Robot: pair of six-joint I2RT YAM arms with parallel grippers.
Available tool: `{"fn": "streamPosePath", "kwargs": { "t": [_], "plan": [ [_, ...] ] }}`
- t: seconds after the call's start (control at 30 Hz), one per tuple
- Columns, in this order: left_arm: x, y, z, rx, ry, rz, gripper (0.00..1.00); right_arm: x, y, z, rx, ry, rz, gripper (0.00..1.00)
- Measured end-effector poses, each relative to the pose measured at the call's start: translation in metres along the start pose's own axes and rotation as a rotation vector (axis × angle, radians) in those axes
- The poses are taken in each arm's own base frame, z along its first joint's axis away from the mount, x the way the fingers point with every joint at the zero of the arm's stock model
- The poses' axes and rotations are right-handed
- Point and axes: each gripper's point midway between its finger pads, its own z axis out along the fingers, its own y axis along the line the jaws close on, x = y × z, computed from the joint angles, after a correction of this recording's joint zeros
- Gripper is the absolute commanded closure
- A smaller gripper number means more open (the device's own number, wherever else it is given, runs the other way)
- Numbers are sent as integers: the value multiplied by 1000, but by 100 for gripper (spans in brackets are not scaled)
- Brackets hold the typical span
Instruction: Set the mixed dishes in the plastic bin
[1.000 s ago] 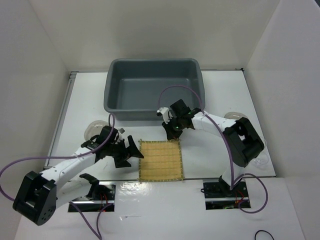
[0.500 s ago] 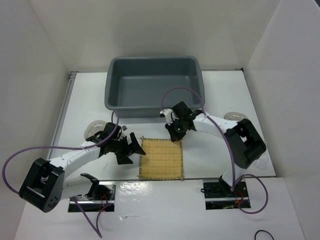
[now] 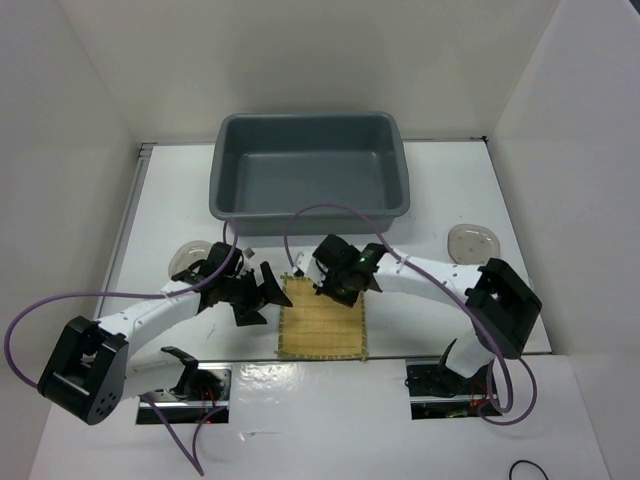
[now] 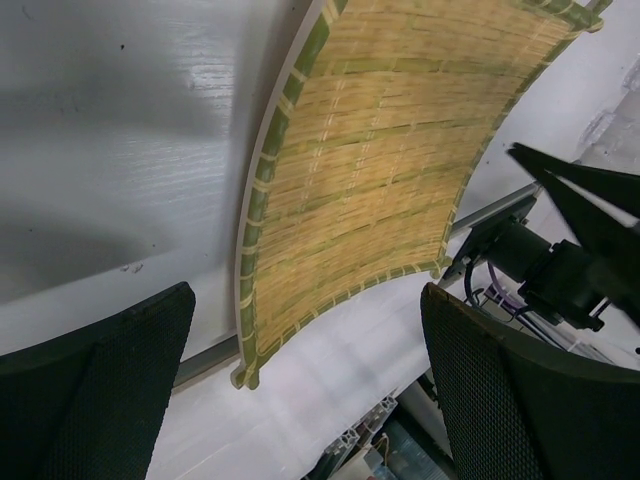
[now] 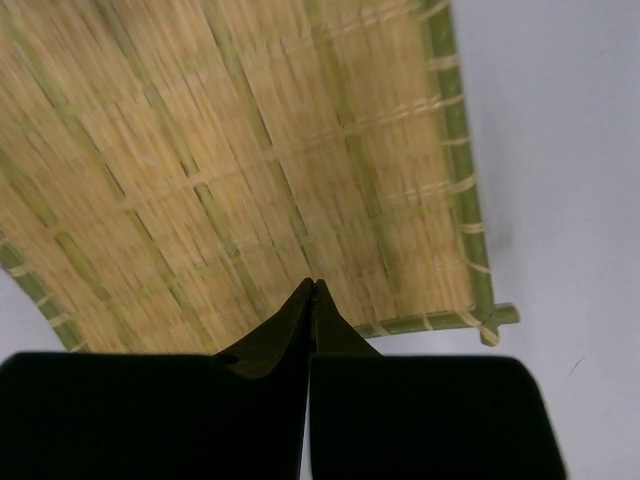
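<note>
The square yellow woven mat (image 3: 322,318) lies flat on the table in front of the grey-blue plastic bin (image 3: 229,200), which holds nothing I can see. My left gripper (image 3: 268,305) is open and empty just beyond the mat's left edge; its wrist view shows the mat (image 4: 370,170) ahead, between the wide-apart fingers (image 4: 95,395). My right gripper (image 3: 335,293) is shut, its tips (image 5: 313,288) over the mat (image 5: 230,170) near its far edge, with nothing between them. A clear plate (image 3: 190,258) lies at the left and another (image 3: 472,242) at the right. I see no cup.
The bin stands at the back centre, a short gap behind the mat. White walls close in the table on the left, right and back. The arm bases and purple cables (image 3: 320,212) sit along the near edge.
My right gripper has moved from the mat's far right corner down and left onto the mat's far edge. My left gripper has barely moved and is still at the mat's left edge.
</note>
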Motion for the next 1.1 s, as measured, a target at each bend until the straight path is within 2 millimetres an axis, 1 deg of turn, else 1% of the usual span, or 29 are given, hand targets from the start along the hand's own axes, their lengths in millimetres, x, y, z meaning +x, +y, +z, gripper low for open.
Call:
{"fn": "streamPosePath", "kwargs": {
  "t": [0.03,0.1,0.23,0.27,0.4,0.53,0.6,0.77,0.93,1.1],
  "plan": [
    [-1,-1,0,1,-3,2,0,6,5,4,6,25,-25,100],
    [-2,-2,-1,3,-7,4,0,19,3,11,35,84,-44,100],
    [-3,-3,-1,2,-10,5,0,45,-12,27,118,205,-56,100],
    [-3,-3,-1,2,-10,6,0,47,-15,28,135,221,-61,100],
    [-7,-7,0,5,-13,24,0,52,-26,28,209,240,-83,100],
    [-9,-6,3,0,-6,21,0,57,-35,27,269,260,-98,100],
    [-10,-7,6,6,-1,21,0,57,-37,27,276,261,-100,100],
    [-13,-19,13,73,24,43,0,57,-37,28,278,257,-98,100],
    [-8,-24,30,116,93,89,0,57,-37,28,277,256,-98,100],
    [3,-35,48,193,173,167,1,56,-36,28,274,246,-97,100]
  ]
}}
